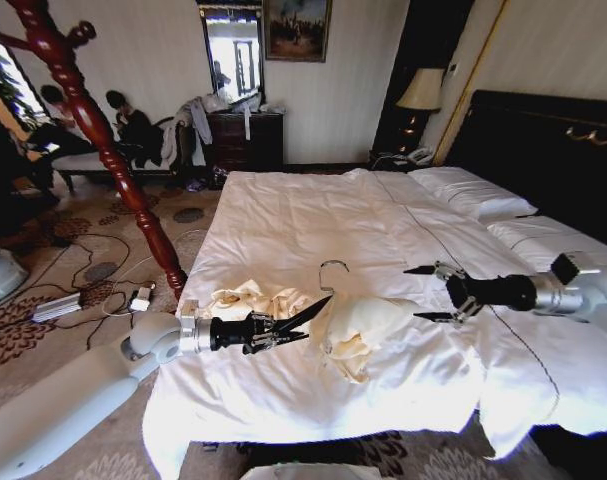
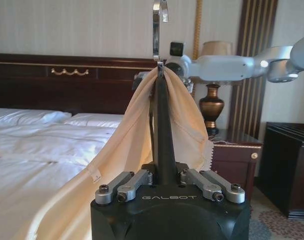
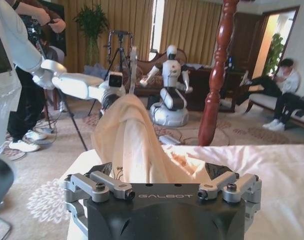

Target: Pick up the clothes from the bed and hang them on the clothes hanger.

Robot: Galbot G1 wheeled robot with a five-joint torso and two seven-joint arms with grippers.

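— Item one, surface and room?

— The bed point(image 1: 283, 230): white duvet, white pillows against a black headboard point(image 1: 553, 140). Patterned carpet all round, cables on it. A red-brown wooden coat stand point(image 1: 103, 140) rises beside the bed's left edge. A dark dresser point(image 1: 245, 138) and a framed painting point(image 1: 296, 28) stand at the far wall; a bedside lamp point(image 1: 420, 92) is near the headboard.

— Item two, the clothes?

— Cream-yellow fabric point(image 1: 368, 325), draped over one end of the black clothes hanger point(image 1: 308, 315), its silver hook pointing upward; the remainder lies crumpled on the duvet near the left edge.

— Item three, grippers?

— Left gripper point(image 1: 273, 333): clamped on the hanger's bare end, low over the duvet. Right gripper point(image 1: 428, 293): fingers spread wide, holding nothing, just beside the draped fabric.

— What do the wrist views add?

— The left wrist view shows the hanger end-on between closed jaws, fabric falling either side. The right wrist view shows its spread fingers facing the garment, plus a second white robot point(image 3: 172, 85) and a tripod point(image 3: 116, 55) across the room.
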